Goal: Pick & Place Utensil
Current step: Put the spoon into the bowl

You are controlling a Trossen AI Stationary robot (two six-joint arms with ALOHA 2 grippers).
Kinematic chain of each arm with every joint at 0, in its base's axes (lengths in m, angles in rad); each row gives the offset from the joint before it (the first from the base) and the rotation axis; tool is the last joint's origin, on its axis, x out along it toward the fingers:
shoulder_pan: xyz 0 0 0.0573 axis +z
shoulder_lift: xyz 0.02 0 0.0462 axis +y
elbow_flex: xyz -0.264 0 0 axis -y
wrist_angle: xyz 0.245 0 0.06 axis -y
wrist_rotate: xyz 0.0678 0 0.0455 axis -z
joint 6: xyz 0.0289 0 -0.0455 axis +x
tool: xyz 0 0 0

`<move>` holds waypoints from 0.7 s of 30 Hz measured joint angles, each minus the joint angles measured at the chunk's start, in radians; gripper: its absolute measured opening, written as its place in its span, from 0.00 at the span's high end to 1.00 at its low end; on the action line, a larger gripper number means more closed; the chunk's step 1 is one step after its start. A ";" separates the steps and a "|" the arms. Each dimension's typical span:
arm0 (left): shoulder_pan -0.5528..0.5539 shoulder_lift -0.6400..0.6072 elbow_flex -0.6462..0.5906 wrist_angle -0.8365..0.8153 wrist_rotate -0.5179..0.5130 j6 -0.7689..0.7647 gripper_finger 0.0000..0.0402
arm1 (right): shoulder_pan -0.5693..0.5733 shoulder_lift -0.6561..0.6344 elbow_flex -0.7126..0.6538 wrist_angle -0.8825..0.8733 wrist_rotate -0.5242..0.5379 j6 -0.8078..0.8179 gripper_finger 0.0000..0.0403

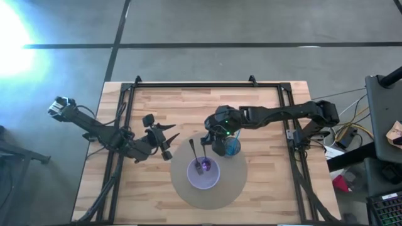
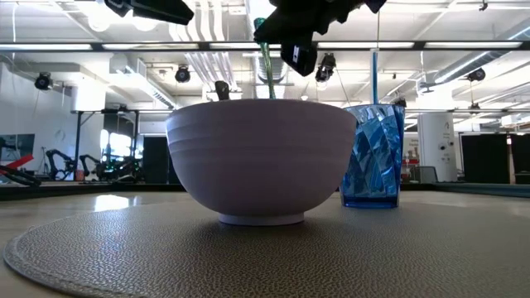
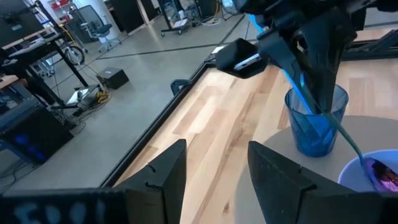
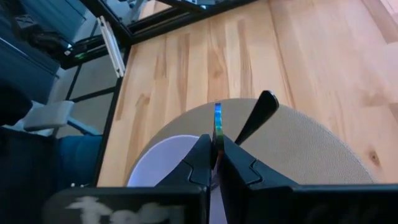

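One teal utensil [image 4: 217, 121] clenched in right tool [image 4: 214, 163], tip over white bowl [image 1: 203, 174], left tool [image 3: 211, 171] released

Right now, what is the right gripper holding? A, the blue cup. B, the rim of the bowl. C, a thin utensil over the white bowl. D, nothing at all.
C: the right gripper is closed on a thin utensil above the white bowl, while the blue cup stands untouched beside it.

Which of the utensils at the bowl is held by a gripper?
The green-handled utensil: the right gripper pinches its handle. The black-handled one just leans free in the bowl.
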 joint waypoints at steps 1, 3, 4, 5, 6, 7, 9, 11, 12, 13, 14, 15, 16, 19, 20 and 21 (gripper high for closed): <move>0.000 0.000 -0.001 -0.001 0.000 0.000 0.59 | 0.000 0.008 0.000 0.005 0.001 0.000 0.97; 0.000 0.000 -0.001 0.000 0.000 0.000 0.59 | 0.000 0.014 -0.001 0.014 0.002 0.005 0.97; 0.000 0.000 -0.001 0.000 0.000 0.000 0.59 | 0.000 0.015 -0.004 0.013 0.002 0.007 0.97; 0.000 0.000 -0.001 0.000 0.000 0.000 0.59 | 0.000 0.015 -0.005 0.013 0.005 0.007 0.97; 0.000 0.000 -0.001 0.000 0.000 0.000 0.59 | 0.000 0.018 -0.004 0.017 0.011 0.008 0.97; 0.000 0.000 -0.001 0.000 0.000 0.000 0.59 | 0.001 0.018 -0.004 0.019 0.023 0.010 0.97; 0.000 0.000 -0.001 0.000 0.000 0.000 0.59 | 0.003 0.016 -0.009 0.017 0.033 0.010 0.97; 0.000 0.000 -0.001 0.000 0.000 0.000 0.59 | 0.006 0.016 -0.010 0.022 0.038 0.011 0.97; 0.000 0.000 -0.001 0.000 0.000 0.000 0.59 | 0.009 0.016 -0.014 0.024 0.043 0.013 0.97; 0.000 0.000 -0.001 0.000 0.000 0.000 0.59 | 0.013 0.016 -0.017 0.023 0.055 0.018 0.97; 0.000 0.000 -0.001 0.000 0.000 0.000 0.59 | 0.018 0.021 -0.019 0.022 0.059 0.018 0.97; 0.000 0.000 -0.001 0.000 0.000 0.000 0.59 | 0.022 0.026 -0.019 0.023 0.062 0.018 0.97; 0.000 0.000 -0.001 0.000 0.000 0.000 0.59 | 0.027 0.031 -0.020 0.021 0.068 0.019 0.97; 0.000 0.000 -0.001 0.000 0.000 0.000 0.59 | 0.039 0.041 -0.021 0.023 0.088 0.018 0.97; 0.000 0.000 -0.001 0.000 0.000 0.000 0.59 | 0.043 0.044 -0.021 0.024 0.093 0.018 0.97; 0.000 0.000 -0.001 0.000 0.000 -0.001 0.59 | 0.046 0.046 -0.021 0.026 0.104 0.018 0.97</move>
